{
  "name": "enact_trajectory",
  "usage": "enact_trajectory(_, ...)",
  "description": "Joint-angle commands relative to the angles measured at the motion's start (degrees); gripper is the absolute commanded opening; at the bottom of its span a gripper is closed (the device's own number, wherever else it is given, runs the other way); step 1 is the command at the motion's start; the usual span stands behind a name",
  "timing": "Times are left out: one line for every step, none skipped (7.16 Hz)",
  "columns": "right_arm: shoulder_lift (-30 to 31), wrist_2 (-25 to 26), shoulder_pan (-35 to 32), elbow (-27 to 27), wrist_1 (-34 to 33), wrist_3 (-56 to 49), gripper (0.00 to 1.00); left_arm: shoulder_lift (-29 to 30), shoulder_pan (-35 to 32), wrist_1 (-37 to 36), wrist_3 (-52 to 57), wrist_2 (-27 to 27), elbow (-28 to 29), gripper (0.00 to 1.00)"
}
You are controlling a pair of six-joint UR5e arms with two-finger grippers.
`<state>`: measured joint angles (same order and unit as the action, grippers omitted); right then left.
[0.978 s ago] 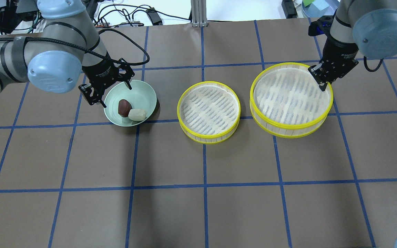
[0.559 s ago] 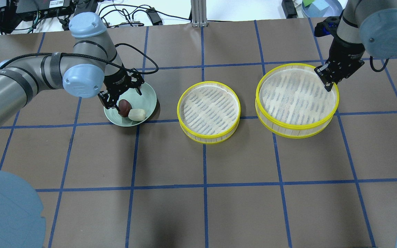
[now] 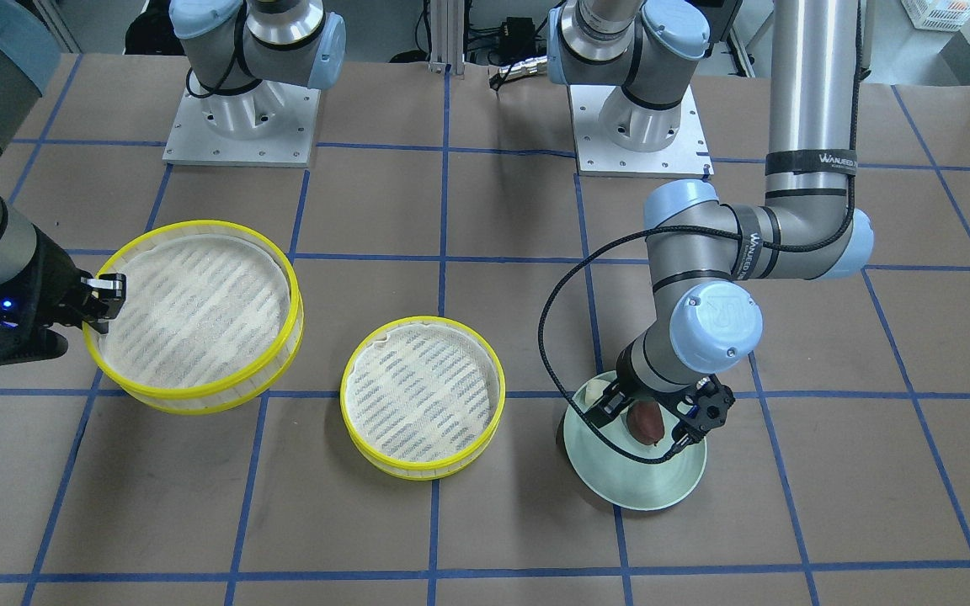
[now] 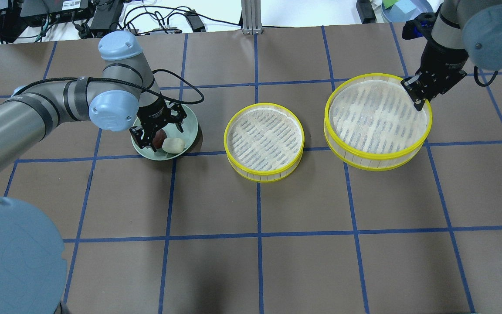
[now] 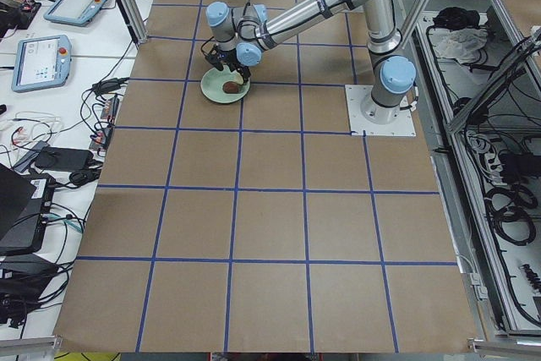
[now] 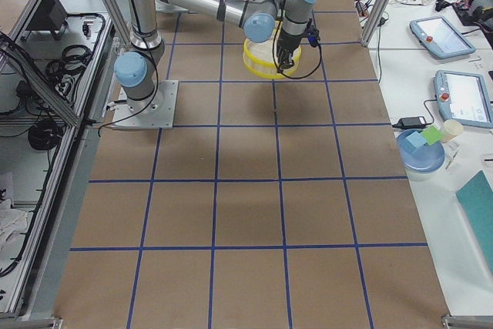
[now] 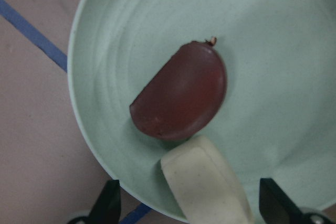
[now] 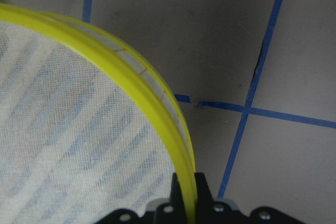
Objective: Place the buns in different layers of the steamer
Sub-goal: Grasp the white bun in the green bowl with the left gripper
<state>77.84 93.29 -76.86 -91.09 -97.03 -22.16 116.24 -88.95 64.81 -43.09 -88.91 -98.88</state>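
Note:
The dark reddish-brown bun [image 7: 178, 93] and the creamy-white bun [image 7: 205, 182] lie side by side in a pale mint-green plate [image 4: 190, 126]. My left gripper [image 4: 158, 131] is open and low over the plate, with its fingertips [image 7: 107, 205] on either side of the buns. The brown bun [image 3: 645, 421] shows between the fingers in the front view. My right gripper [image 4: 418, 102] is shut on the yellow rim of the large steamer tray [image 4: 377, 122], at its far right edge. The small steamer tray [image 4: 264, 141] stands empty at the table's middle.
The brown table cover [image 4: 259, 261] carries a grid of blue tape. Cables and devices lie beyond the far edge [image 4: 168, 17]. The left arm's black cable [image 3: 552, 337] loops beside the plate. Both arm bases [image 3: 241, 126] stand at the robot's side.
My left gripper has come down into the plate, over the buns. My right gripper has carried the large tray a little to the right and away from the small tray.

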Motion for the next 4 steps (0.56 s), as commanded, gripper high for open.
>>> enact_trajectory(0.82,-1.71,2.24,0.04,1.05,0.11,0.00,0.13,0.00,0.23,-0.95,1.53,-0.09,0.74)
enact_trajectory(0.91,-1.88,2.24,-0.05,1.06,-0.25,0.00,0.13,0.00,0.15,-0.95,3.46,0.00,0.74)
enact_trajectory(0.91,-1.80,2.24,-0.14,1.06,-0.42,0.00,0.30,0.00,0.15,-0.86,3.48,0.00,0.63)
enact_trajectory(0.91,-1.80,2.24,-0.14,1.06,-0.51,0.00,0.31,0.00,0.15,-0.51,3.30,0.00,0.32)
